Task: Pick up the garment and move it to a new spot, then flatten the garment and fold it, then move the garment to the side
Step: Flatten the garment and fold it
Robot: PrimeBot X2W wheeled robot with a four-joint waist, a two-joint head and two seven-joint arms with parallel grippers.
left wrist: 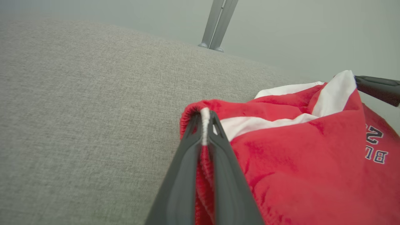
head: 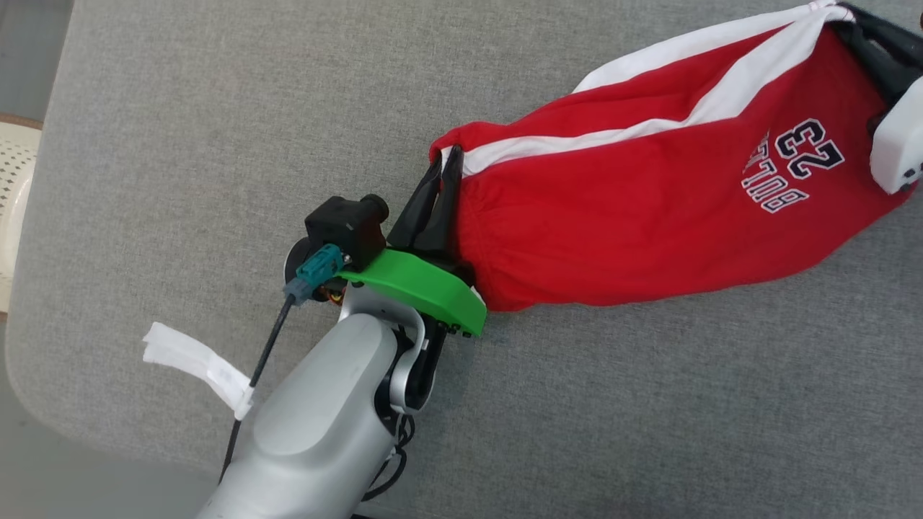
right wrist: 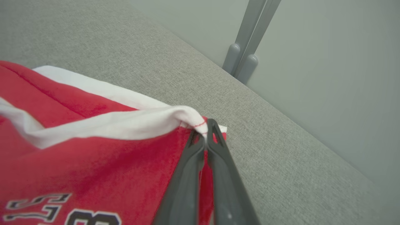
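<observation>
The garment [head: 649, 209] is a pair of red shorts with white side stripes and dark lettering, stretched across the grey fabric surface [head: 216, 144] from centre to upper right. My left gripper [head: 441, 167] is shut on its left corner; the left wrist view shows the dark fingers pinching the red and white hem [left wrist: 204, 125]. At the top right corner my right gripper [head: 840, 11] is shut on the far end of the garment [right wrist: 93, 156], where the right wrist view has its tips [right wrist: 204, 128] clamping the white edge. The cloth hangs between both grippers.
A pale plastic chair [head: 14, 194] stands off the surface's left edge. A grey metal post [left wrist: 218, 25] rises beyond the far edge, also the post [right wrist: 247, 47] near the wall. A white tag [head: 195, 364] hangs from my left arm's cable.
</observation>
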